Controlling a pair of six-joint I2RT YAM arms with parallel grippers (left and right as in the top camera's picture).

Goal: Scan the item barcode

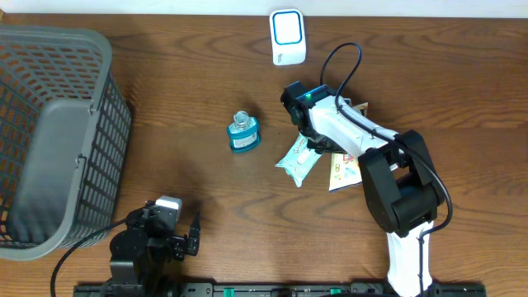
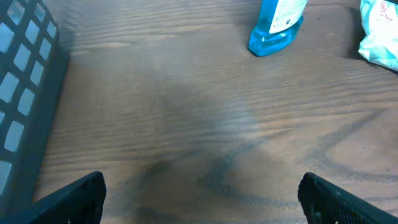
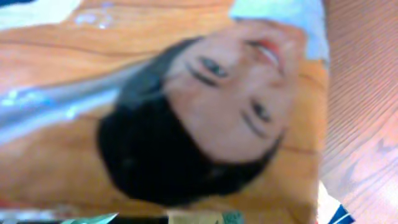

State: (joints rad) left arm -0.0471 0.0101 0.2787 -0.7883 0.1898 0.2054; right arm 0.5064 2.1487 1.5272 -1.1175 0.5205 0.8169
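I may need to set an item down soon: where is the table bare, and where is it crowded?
Bare wood lies between the basket and the bottle, and in the wide patch between the left arm and the base of the right arm. The far right corner is bare too. Crowded: the packets under the right arm, near the scanner.

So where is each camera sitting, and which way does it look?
Overhead: above the table, facing straight down; shows the left arm and right arm.
Left wrist: on the left arm, low, looking forward across the wood at the blue bottle; the left gripper shows, fingers wide apart.
Right wrist: right up against a face-printed packet; no fingers show.
Shared: overhead and left wrist both see the blue bottle and gray basket.
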